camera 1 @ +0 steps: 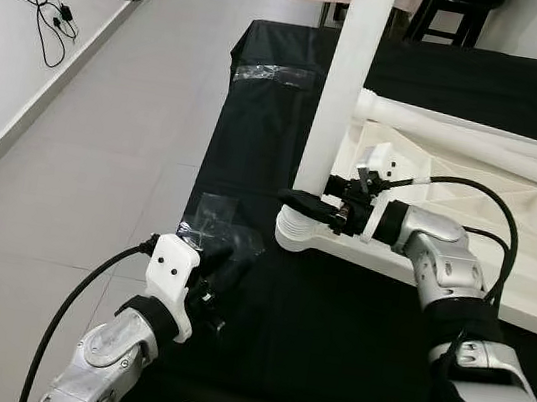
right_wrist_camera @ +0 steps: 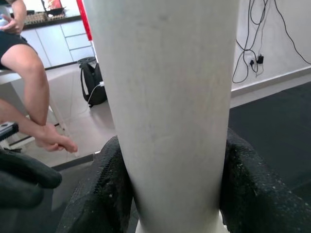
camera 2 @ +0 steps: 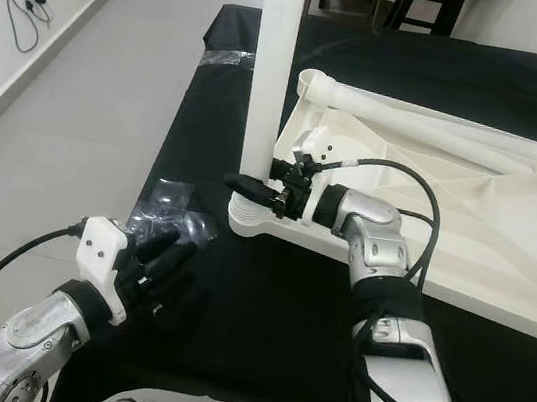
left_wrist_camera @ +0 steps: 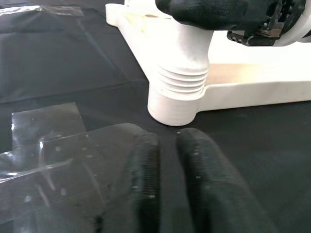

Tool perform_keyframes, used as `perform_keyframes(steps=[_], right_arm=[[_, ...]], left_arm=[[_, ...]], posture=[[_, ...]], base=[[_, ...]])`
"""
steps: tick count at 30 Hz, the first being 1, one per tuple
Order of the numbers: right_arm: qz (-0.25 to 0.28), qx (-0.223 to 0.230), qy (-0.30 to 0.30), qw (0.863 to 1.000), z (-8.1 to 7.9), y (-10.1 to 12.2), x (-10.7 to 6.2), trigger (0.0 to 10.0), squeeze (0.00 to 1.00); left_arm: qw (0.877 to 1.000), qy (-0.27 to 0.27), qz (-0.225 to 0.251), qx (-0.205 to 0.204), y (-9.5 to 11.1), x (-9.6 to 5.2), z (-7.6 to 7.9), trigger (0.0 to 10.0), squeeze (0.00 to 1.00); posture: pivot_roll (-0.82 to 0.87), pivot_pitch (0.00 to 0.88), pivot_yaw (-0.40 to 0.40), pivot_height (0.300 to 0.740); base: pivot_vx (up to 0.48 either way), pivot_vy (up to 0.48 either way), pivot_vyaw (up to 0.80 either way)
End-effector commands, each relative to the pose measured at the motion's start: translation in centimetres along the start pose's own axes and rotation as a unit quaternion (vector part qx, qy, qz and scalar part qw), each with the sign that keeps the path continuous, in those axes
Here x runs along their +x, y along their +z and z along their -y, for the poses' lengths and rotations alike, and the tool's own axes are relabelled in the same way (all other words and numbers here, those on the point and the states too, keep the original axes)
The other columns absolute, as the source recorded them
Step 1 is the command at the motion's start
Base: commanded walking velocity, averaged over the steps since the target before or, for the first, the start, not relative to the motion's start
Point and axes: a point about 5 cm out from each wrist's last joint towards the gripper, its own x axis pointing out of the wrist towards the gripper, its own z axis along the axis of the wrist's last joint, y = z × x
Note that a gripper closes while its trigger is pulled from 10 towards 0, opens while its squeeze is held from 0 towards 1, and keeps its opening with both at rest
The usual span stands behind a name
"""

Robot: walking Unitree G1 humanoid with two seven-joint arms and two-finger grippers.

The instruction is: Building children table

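While my left gripper (camera 1: 228,271) hovers low at about seven o'clock, its two black fingers (left_wrist_camera: 146,179) stand slightly apart over the black cloth (camera 1: 331,322), just above a clear plastic bag (camera 1: 207,220) whose contents, if any, I cannot make out. Nothing printed on it can be read.

Farther out, near the centre, my right gripper (camera 1: 310,205) pinches the white table leg (camera 1: 347,81) low down, one finger on each side, just above the ribbed socket (left_wrist_camera: 179,92) where the leg stands upright in the corner of the upside-down white tabletop (camera 1: 503,256). A second leg (camera 1: 481,132) lies flat across the tabletop toward two o'clock.

Beyond the leg, my right wrist camera catches a seated person's legs (right_wrist_camera: 29,87), a black backpack (right_wrist_camera: 92,85) on the floor and cables (right_wrist_camera: 257,48) on the wall.
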Motion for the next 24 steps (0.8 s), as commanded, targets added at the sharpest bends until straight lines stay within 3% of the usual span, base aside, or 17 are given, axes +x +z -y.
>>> perform_keyframes(steps=[1, 6, 8, 10, 11, 12, 13, 14, 15, 20, 21, 22, 23, 24], right_arm=[[0.010, 0.020, 0.003, 1.000, -0.2, -0.8, -0.7, 0.0, 0.00], [-0.012, 0.013, -0.069, 0.997, -1.3, -2.2, -1.2, 0.0, 0.00], [-0.026, 0.025, -0.142, 0.989, -3.2, -3.7, -1.3, 0.0, 0.00], [-0.084, 0.002, -0.394, 0.915, -5.1, -6.0, -2.0, 0.0, 0.00], [-0.098, 0.026, -0.421, 0.901, -6.9, -6.9, -2.3, 0.0, 0.00], [-0.104, 0.046, -0.426, 0.898, -8.1, -7.4, -2.4, 0.0, 0.00], [-0.098, 0.056, -0.370, 0.922, -9.1, -7.5, -1.4, 0.0, 0.00], [-0.098, 0.056, -0.370, 0.922, -9.1, -7.5, -1.4, 0.0, 0.00], [-0.094, 0.060, -0.332, 0.937, -9.8, -7.6, -0.8, 0.0, 0.00], [-0.094, 0.046, -0.340, 0.934, -7.9, -7.3, -0.8, 0.0, 0.00], [-0.086, 0.050, -0.332, 0.938, -7.7, -7.1, -0.7, 10.0, 0.00], [-0.086, 0.050, -0.332, 0.938, -7.7, -7.1, -0.7, 10.0, 0.00], [-0.081, 0.053, -0.330, 0.939, -7.7, -7.0, -0.7, 10.0, 0.00], [-0.067, 0.055, -0.322, 0.943, -7.4, -6.6, -0.7, 10.0, 0.37]], left_arm=[[1.000, 0.006, -0.003, -0.004, -0.4, -0.1, -0.2, 0.0, 0.00], [1.000, 0.006, -0.003, -0.006, -0.5, -0.1, -0.2, 0.0, 0.00], [1.000, 0.008, -0.004, -0.007, -0.6, -0.2, -0.3, 0.0, 0.00], [1.000, 0.012, -0.005, -0.008, -0.6, -0.3, -0.7, 0.0, 0.00], [1.000, 0.017, -0.006, -0.009, -0.6, -0.3, -0.8, 0.0, 0.00], [1.000, 0.021, -0.007, -0.009, -0.6, -0.3, -0.9, 0.0, 0.00], [1.000, 0.027, -0.008, -0.010, -0.7, -0.2, -1.1, 0.0, 0.00], [1.000, 0.027, -0.008, -0.010, -0.7, -0.2, -1.1, 0.0, 0.00], [0.999, 0.032, -0.008, -0.011, -0.8, -0.1, -1.2, 0.0, 0.00], [0.999, 0.036, -0.006, -0.011, -0.8, 0.2, -1.2, 0.0, 0.00], [0.999, 0.041, -0.005, -0.012, -0.8, 0.2, -1.2, 0.0, 0.00], [0.999, 0.041, -0.005, -0.012, -0.8, 0.2, -1.2, 0.0, 0.00], [0.999, 0.045, -0.005, -0.013, -0.8, 0.2, -1.3, 4.1, 0.00], [0.999, 0.052, -0.006, -0.012, -0.8, 0.2, -1.4, 4.1, 0.00]], posture=[[0.05, 0.134, -0.020, 0.740], [0.03, 0.131, -0.032, 0.740], [0.03, 0.132, -0.047, 0.740], [0.02, 0.136, -0.039, 0.740], [0.01, 0.143, -0.031, 0.740], [0.01, 0.145, -0.022, 0.740], [0.00, 0.139, -0.013, 0.740], [0.00, 0.139, -0.013, 0.740], [0.00, 0.139, -0.013, 0.740], [0.01, 0.132, -0.032, 0.740], [0.01, 0.134, -0.032, 0.740], [0.01, 0.134, -0.032, 0.740], [0.01, 0.132, -0.029, 0.740], [0.01, 0.132, -0.029, 0.740]], base=[[0.000, 0.000, 0.00], [0.000, 0.000, 0.00], [0.000, 0.000, 0.00], [0.000, 0.000, 0.00], [0.000, 0.000, 0.00], [0.000, 0.000, 0.00], [0.000, 0.000, 0.00], [0.000, 0.000, 0.00], [0.000, 0.000, 0.00], [0.000, 0.000, 0.00], [0.000, 0.000, 0.00], [0.000, 0.000, 0.00], [0.000, 0.000, 0.00], [0.000, 0.000, 0.00]])
